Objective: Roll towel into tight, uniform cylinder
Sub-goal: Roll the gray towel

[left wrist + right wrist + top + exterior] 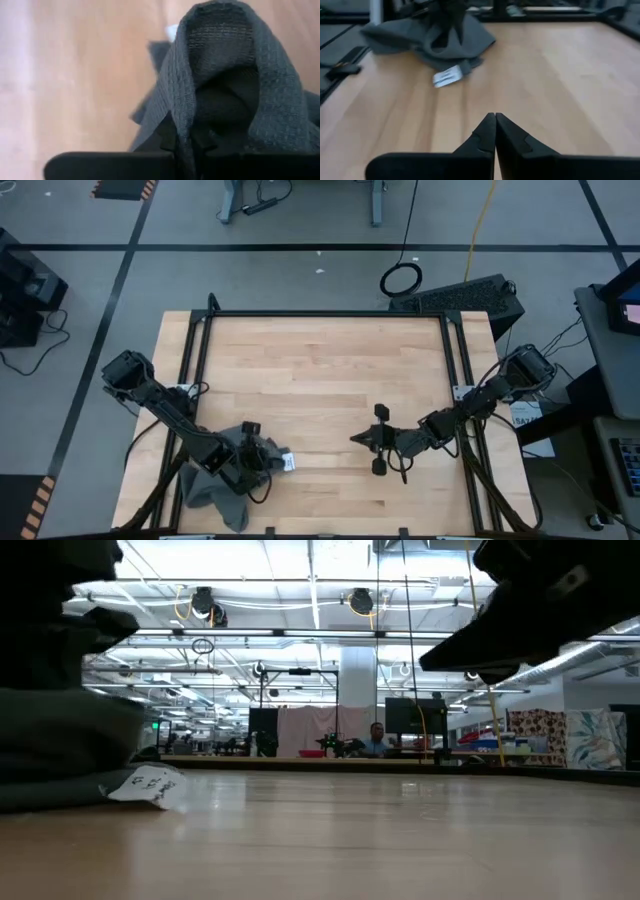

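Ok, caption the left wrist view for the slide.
Left gripper shut on a raised fold of the dark grey towel above the wooden table.

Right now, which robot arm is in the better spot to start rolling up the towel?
Probably the left. Its gripper is shut on a fold of the towel, which lies crumpled, not rolled. The right gripper is shut and empty, apart from the cloth over bare table.
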You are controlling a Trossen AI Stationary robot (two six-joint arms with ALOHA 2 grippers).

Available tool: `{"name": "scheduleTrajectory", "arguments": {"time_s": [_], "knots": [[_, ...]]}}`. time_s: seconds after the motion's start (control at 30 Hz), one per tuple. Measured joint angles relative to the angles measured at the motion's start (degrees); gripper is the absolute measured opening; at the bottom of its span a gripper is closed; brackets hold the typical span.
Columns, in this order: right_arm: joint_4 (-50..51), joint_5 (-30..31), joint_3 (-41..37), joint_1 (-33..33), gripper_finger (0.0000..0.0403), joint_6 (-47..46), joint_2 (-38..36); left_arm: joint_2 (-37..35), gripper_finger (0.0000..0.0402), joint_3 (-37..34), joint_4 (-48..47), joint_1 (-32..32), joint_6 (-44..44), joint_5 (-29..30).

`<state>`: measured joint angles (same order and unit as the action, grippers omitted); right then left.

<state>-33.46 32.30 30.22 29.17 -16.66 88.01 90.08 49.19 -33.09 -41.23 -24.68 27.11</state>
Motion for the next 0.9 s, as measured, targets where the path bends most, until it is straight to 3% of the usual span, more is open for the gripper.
{"name": "scheduleTrajectory", "arguments": {"time_s": [0.3, 0.6, 0.77, 0.9], "knots": [[-8.12, -0.42, 1.01, -3.41, 0.0007, 0.39, -0.02, -5.20, 0.0015, 0.00, -0.23, 2.59, 6.45, 15.56], [-5.00, -0.17, 13.61, -6.09, 0.0101, 6.58, -0.02, -14.70, 0.0015, 0.00, 6.35, 10.60, 19.86, 30.54], [-4.98, 2.61, 17.67, -7.73, 0.0156, 7.30, -0.02, -18.34, 0.0015, 0.07, 16.67, 15.31, 29.09, 30.93], [-5.19, 2.58, 17.99, -9.41, 0.0183, 7.34, 1.32, -19.23, 0.0015, 0.11, 22.06, 17.49, 32.23, 27.83]]}}
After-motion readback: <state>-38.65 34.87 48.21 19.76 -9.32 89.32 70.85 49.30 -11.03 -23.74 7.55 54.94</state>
